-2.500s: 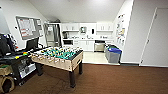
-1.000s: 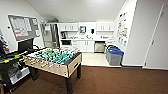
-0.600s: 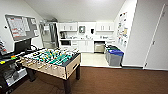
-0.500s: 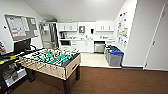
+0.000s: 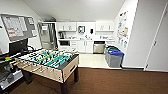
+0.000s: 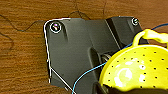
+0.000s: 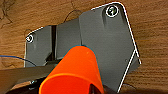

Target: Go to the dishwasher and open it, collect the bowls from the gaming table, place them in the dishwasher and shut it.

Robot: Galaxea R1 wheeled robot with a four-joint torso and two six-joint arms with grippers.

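A: What differs from half a second ago?

B: The whole head view has slid a little, so the camera moved. The foosball table with its green field and wooden sides sits slightly larger at the lower left of the frame.

A: And the dishwasher?

B: The brushed stainless-steel dishwasher stands closed in the white kitchen row, centre right of the frame, well beyond the brown floor. Near it, against the right wall, stand grey bins with blue lids; their contents can't be made out.

A: Any containers close up?

B: The left wrist view shows a perforated yellow-green plastic bowl with a loop handle over the dark robot plate and wood-grain floor. The right wrist view shows a smooth orange-red plastic bowl, open end toward the camera. Neither appears in the head view.

A: The fingers?

B: I cannot tell, on either arm, whether they are spread or pinching.
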